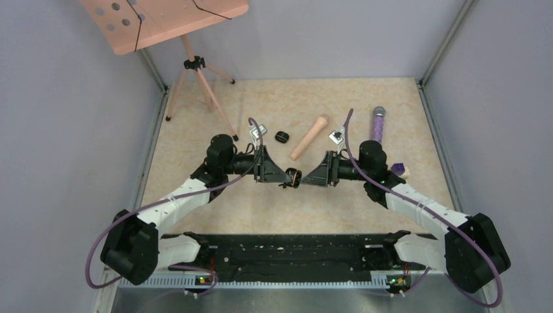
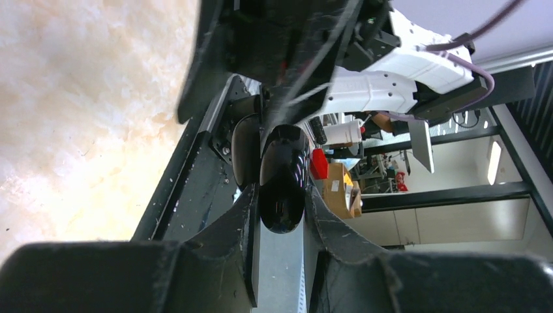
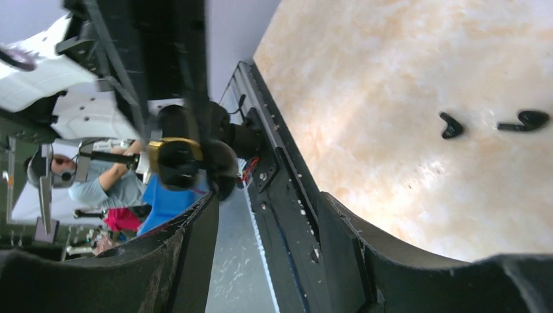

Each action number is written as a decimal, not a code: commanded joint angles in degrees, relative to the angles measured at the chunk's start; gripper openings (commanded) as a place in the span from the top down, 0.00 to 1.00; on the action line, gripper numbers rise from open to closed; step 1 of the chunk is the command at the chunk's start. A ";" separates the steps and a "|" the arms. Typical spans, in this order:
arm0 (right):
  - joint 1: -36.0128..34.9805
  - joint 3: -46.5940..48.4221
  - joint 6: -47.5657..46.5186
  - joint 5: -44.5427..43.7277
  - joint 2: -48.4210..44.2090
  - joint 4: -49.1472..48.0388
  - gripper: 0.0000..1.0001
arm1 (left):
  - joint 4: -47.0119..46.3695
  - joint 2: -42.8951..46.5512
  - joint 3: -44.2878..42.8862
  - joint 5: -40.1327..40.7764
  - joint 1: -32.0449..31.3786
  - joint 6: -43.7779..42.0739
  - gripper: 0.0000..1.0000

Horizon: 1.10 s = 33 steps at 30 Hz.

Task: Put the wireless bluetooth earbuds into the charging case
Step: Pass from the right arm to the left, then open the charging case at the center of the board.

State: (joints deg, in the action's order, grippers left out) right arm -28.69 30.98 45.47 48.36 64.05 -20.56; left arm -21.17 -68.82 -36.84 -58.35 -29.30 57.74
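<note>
We find the left gripper (image 2: 280, 192) closed firmly on the charging case (image 2: 282, 171), its two fingers pressing the glossy black shell from either side and holding it raised off the counter (image 1: 215, 205). From the left wrist view we note a second dark rounded part just beside the shiny one; we cannot tell from this angle whether the lid stands open. The right gripper (image 3: 267, 197) faces the left one across the middle of the workspace, near the case but apart from it. Its fingers stand well apart, with nothing between them. The earbuds (image 3: 451, 126) are not in the case: both lie on the pale marbled counter, side by side and apart from each other, seen in the right wrist view beyond the right gripper's finger. We cannot make them out in the overhead view. Further back on the counter we record a small black rounded lump (image 1: 282, 137), a pink cylinder (image 1: 310, 137) lying at a slant just right of it, and a purple wand (image 1: 378, 124) nearer the right wall. A purple-and-white cube (image 1: 399, 168) sits beside the right arm's wrist. A pink tripod (image 1: 195, 72) carrying a perforated pink board (image 1: 163, 19) stands at the far left corner.
</note>
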 commanded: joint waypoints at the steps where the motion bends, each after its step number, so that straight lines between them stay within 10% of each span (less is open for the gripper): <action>1: 1.39 -1.36 -3.22 -2.18 -0.84 5.02 0.45 | -9.06 2.84 -0.75 -2.17 0.46 3.18 1.00; 13: 1.63 4.07 -5.71 -4.37 -7.45 12.56 0.45 | -6.67 2.43 -0.72 -1.59 0.72 1.36 1.00; 33: -1.90 -7.31 20.27 -7.76 -5.37 -34.27 0.37 | -18.38 -0.18 1.85 4.52 0.65 10.50 1.00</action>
State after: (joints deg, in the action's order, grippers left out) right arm -28.80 22.48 62.35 40.16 57.01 -42.83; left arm -32.47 -68.55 -35.68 -54.13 -28.82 65.49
